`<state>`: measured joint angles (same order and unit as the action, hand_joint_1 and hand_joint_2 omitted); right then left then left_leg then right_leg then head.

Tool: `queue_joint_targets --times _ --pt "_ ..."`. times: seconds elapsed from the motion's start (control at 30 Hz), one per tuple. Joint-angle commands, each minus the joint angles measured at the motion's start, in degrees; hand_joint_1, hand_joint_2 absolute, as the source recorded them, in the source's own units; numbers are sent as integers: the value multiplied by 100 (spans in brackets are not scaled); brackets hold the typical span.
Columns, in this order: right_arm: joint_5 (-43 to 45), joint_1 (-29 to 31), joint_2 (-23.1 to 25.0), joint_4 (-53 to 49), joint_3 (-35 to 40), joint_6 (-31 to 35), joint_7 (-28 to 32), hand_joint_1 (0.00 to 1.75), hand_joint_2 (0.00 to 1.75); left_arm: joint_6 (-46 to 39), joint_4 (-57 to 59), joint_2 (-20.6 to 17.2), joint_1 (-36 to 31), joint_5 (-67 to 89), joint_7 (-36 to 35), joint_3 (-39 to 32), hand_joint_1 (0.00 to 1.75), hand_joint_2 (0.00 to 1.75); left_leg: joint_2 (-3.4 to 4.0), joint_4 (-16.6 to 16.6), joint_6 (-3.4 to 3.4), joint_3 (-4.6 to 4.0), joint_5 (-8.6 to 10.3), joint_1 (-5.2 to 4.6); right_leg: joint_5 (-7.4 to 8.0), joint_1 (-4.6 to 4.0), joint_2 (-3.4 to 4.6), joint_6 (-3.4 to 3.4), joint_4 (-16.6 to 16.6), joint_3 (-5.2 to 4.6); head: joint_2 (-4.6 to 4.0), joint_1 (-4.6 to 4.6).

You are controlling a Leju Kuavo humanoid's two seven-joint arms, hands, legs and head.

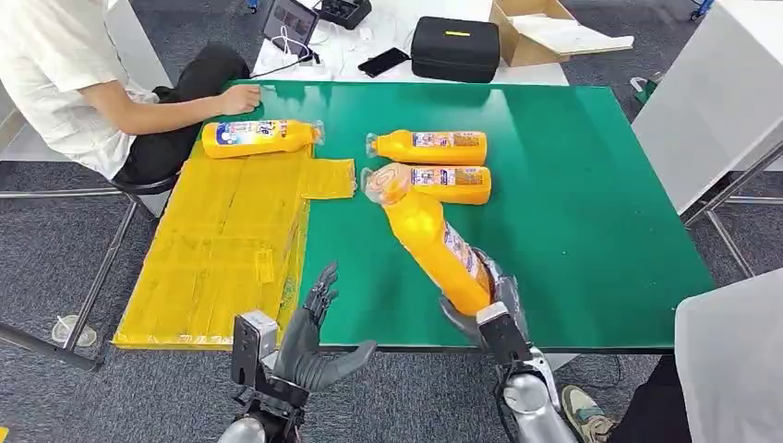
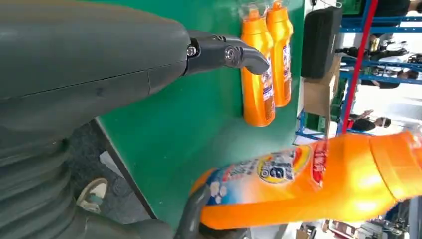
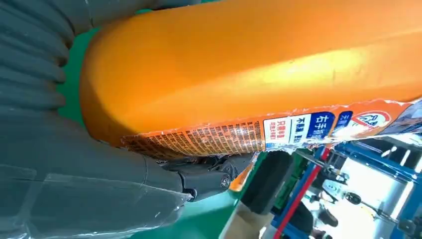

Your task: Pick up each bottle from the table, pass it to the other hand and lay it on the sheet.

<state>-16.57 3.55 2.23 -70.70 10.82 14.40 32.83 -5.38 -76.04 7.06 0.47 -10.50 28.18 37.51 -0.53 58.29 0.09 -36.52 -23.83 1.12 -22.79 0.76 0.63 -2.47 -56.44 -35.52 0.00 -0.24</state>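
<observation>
We note the orange plastic bottle with a blue-and-white label (image 1: 434, 247) gripped at its base by the right hand (image 1: 480, 309), lifted above the near half of the green table (image 1: 591, 212) and tilted, its wrapped cap end pointing away from the robot toward the two bottles lying further back. In the right wrist view the same bottle's orange body (image 3: 259, 64) lies against the grey palm, with a dark finger (image 3: 209, 177) curled under its printed label — a firm grasp.

The left hand (image 1: 314, 337) hovers at the table's near edge, just beside the held bottle's base but apart from it, fingers spread and thumb out, holding nothing. In the left wrist view a finger (image 2: 226, 52) sticks out over the green surface, with the held bottle (image 2: 308, 179) close by.

Two more orange bottles lie on their sides, parallel and touching or nearly so, near the table's middle: the far one (image 1: 434, 146) and the near one (image 1: 434, 182), caps toward the robot's left. The held bottle's cap end overlaps the near one from the head view.

A fourth orange bottle (image 1: 258, 137) lies on the far end of the yellow plastic sheet (image 1: 222, 249), which covers the table's left part. A person in a white shirt (image 1: 65, 83) sits at the far left corner — one hand (image 1: 242, 97) resting on the table just behind that bottle.

Behind the table: a black case (image 1: 454, 46), a cardboard box (image 1: 545, 32).
</observation>
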Motion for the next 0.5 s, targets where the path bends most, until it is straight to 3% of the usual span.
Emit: queue_joint_targets --times 0.03,0.2,0.37,0.5 --pt "66 -161 186 -769 177 164 105 175 175 -126 131 -4 -55 -799 -329 -351 0 175 10 -1 3 22 -11 -3 -11 0 0 12 -5 17 0 -2" --pt "-19 39 148 -519 505 224 -13 175 175 50 111 20 -138 -1058 -397 -300 0 175 14 0 3 17 -9 -1 -7 -3 5 10 -3 11 0 -2" --pt "-721 663 -116 647 1483 -35 -155 175 175 554 411 144 -541 -1775 -784 -174 0 175 20 -3 5 14 -3 1 3 -3 11 7 5 9 2 -2" --pt "-1007 808 -89 867 1705 125 -132 175 175 607 437 197 -665 -1942 -814 -161 0 175 26 -7 10 42 -6 -2 0 -4 9 16 7 36 0 0"
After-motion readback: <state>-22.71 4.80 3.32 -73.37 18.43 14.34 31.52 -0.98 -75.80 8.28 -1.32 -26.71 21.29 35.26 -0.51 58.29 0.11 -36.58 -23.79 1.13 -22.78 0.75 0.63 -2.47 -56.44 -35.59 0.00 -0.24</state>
